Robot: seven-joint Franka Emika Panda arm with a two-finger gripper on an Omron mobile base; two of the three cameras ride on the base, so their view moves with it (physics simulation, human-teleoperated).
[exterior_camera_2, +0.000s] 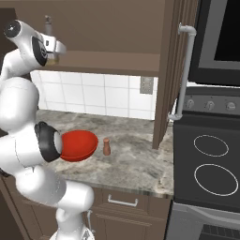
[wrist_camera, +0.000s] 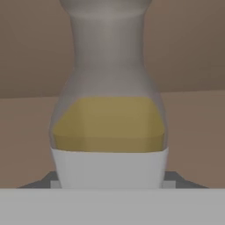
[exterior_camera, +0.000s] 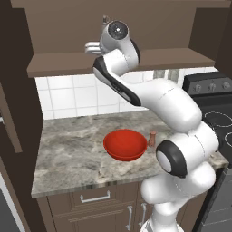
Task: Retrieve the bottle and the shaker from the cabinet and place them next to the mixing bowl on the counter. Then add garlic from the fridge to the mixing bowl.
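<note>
- Right up close, the hand view has the bottle [wrist_camera: 109, 110] dead centre between the dark finger tips [wrist_camera: 44, 180], upright, with a yellow band across its middle, a white base and a pale narrow neck.
- Those tips sit tight against either side of the white base, so the fingers look clamped on the bottle; its top is cut off by the frame edge and the base is hidden low down.
- Down on the counter [exterior_camera: 68, 158], the red mixing bowl [exterior_camera: 125, 144] sits near the front edge, with plenty of bare stone to its left and behind it.
- Just beside the bowl, on its stove side, stands the small brown shaker [exterior_camera_2: 107, 146], upright and apart from the bowl; open counter runs between it and the cabinet door [exterior_camera_2: 171, 70].
- Up higher, the gripper [exterior_camera_2: 52, 50] is raised to the cabinet shelf [exterior_camera: 59, 63], with the bottle's thin neck poking up above the wrist in the right base view.
- From the left base view, the arm's own white body covers most of the bottle, so its footing on the shelf is hard to make out.
- Farthest back, the cabinet's brown rear wall closes things off behind the bottle.
</note>
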